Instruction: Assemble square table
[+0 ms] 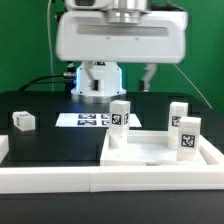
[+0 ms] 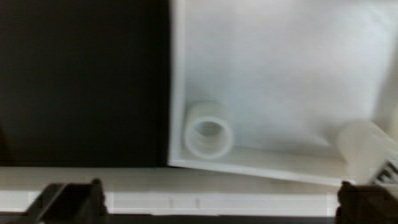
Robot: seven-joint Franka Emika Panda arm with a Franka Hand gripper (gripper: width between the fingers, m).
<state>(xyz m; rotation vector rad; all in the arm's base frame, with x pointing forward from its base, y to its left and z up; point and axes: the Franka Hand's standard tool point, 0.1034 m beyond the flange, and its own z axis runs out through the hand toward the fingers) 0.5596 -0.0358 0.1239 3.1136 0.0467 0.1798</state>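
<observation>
On the black table [image 1: 40,105], nearest, the square tabletop [image 1: 150,152] is seen with three legs [image 1: 120,114] fitted, a fourth leg [image 1: 23,121] left loose at the exterior view's left, while the gripper [image 2: 221,200] is held wide and empty.

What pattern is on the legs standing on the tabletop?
White legs carrying black-and-white square marker tags; clearest in the exterior view.

place: robotics lab | cues: black table [image 1: 40,100], marker board [image 1: 92,120], green backdrop [image 1: 25,40], fixed robot arm [image 1: 120,35]
</observation>
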